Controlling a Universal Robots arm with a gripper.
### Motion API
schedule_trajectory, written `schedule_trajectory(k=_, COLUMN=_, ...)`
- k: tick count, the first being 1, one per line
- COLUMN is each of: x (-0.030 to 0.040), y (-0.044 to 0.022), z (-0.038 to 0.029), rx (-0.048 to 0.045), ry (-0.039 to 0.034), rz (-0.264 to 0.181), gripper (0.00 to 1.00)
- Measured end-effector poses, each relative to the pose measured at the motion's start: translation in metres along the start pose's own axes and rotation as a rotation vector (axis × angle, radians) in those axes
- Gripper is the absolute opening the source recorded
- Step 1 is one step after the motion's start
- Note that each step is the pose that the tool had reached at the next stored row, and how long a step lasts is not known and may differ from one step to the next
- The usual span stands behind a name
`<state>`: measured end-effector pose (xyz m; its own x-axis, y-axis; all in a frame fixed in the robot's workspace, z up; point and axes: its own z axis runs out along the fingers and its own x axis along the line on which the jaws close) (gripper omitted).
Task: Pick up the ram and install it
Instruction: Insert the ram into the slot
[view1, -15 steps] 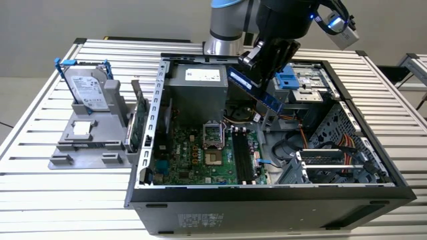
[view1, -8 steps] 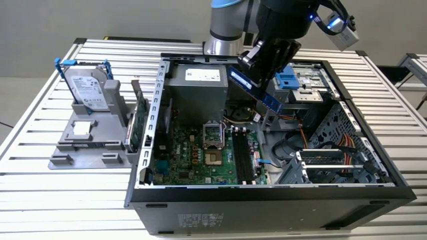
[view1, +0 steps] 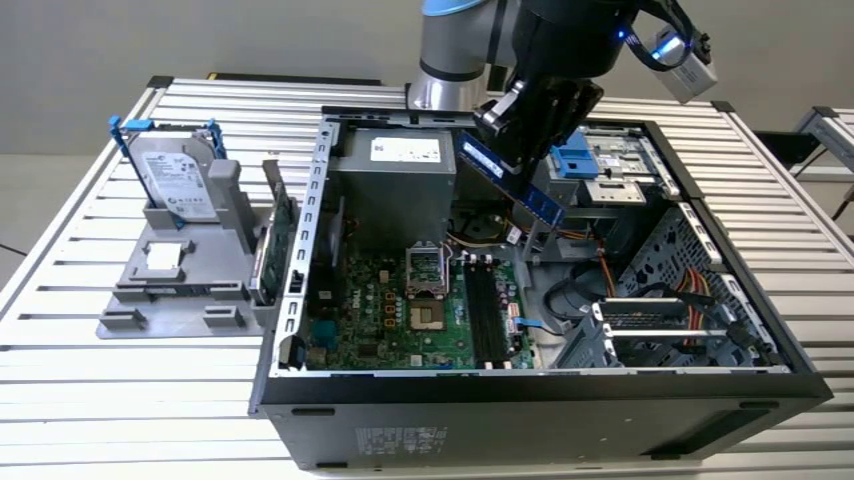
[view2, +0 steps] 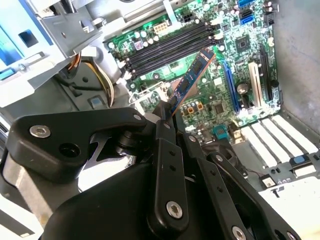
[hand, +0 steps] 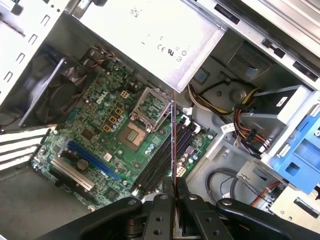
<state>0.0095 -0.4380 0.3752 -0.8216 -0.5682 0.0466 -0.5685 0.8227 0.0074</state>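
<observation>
We have the ram (view1: 538, 198) lifted, clamped in our tool (view1: 514, 135) above the empty memory slots (view1: 487, 310) of the open case (view1: 534, 405); seating it is left.

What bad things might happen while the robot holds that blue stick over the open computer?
The long dark blue ram stick hangs tilted in the black gripper, above the green motherboard. It might meet the narrow black memory slots crooked and jam instead of clicking in. The gripper seems to pinch the stick near its middle, but it might still slip and drop onto the board.
</observation>
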Motion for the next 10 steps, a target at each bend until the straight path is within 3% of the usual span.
schedule_trajectory(k=10, x=0.0000, y=0.0000, z=0.0000, rx=-0.0017, ry=-0.0003, rz=0.038, gripper=0.00)
